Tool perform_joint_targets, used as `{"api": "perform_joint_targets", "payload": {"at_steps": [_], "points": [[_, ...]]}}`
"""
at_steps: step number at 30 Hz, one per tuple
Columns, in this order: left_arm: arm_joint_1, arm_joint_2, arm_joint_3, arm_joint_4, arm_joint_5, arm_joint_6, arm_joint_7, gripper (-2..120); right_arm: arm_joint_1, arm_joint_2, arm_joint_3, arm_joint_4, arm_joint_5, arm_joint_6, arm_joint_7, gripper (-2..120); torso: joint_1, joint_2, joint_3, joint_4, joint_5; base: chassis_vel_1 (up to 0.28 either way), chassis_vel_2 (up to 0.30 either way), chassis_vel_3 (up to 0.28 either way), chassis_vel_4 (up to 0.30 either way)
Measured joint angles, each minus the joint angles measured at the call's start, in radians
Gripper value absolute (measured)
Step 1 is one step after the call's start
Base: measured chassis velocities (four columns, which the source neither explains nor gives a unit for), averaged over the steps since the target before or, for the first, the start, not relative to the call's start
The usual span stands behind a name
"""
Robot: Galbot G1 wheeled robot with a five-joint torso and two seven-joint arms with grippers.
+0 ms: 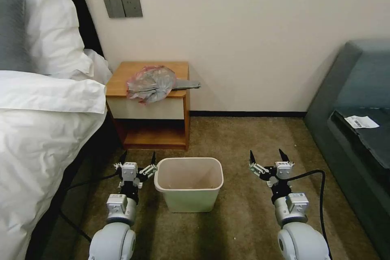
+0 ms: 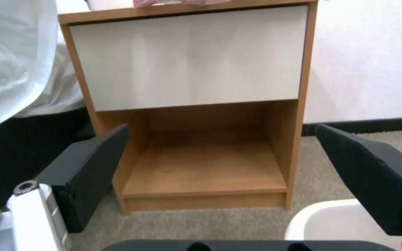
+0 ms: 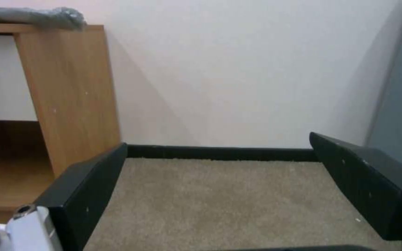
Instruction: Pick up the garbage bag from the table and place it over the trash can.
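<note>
The garbage bag, crumpled grey plastic with a pinkish-red rim, lies on top of the table, drooping over its front edge; a grey tail pokes past the right side. The trash can stands on the carpet in front of the table, unlined. My left gripper hovers low beside the can's left rim, open, facing the table's drawer front. My right gripper hangs to the right of the can, open, over bare carpet. Both are well below and short of the bag.
A bed with white duvet and pillows crowds the left side, touching the table. A dark grey sofa with a paper slip lines the right. Beige carpet lies between can and wall. A black cable loops beside the right arm.
</note>
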Motion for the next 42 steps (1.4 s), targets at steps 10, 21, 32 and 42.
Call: {"api": "perform_joint_targets", "payload": {"at_steps": [10, 21, 32, 42], "points": [[0.000, 0.000, 0.000, 0.000, 0.000, 0.000, 0.000, 99, 0.000, 0.000, 0.000, 0.000, 0.000, 0.000, 0.000, 100, 0.000, 0.000, 0.000, 0.0000, 0.0000, 0.000, 0.000, 0.000, 0.000], [0.000, 0.000, 0.000, 0.000, 0.000, 0.000, 0.000, 99, 0.000, 0.000, 0.000, 0.000, 0.000, 0.000, 0.000, 100, 0.000, 0.000, 0.000, 0.0000, 0.0000, 0.000, 0.000, 0.000, 0.000], [0.000, 0.000, 0.000, 0.000, 0.000, 0.000, 0.000, 99, 0.000, 0.000, 0.000, 0.000, 0.000, 0.000, 0.000, 100, 0.000, 0.000, 0.000, 0.0000, 0.0000, 0.000, 0.000, 0.000, 0.000], [0.000, 0.000, 0.000, 0.000, 0.000, 0.000, 0.000, 99, 0.000, 0.000, 0.000, 0.000, 0.000, 0.000, 0.000, 100, 0.000, 0.000, 0.000, 0.0000, 0.0000, 0.000, 0.000, 0.000, 0.000]]}}
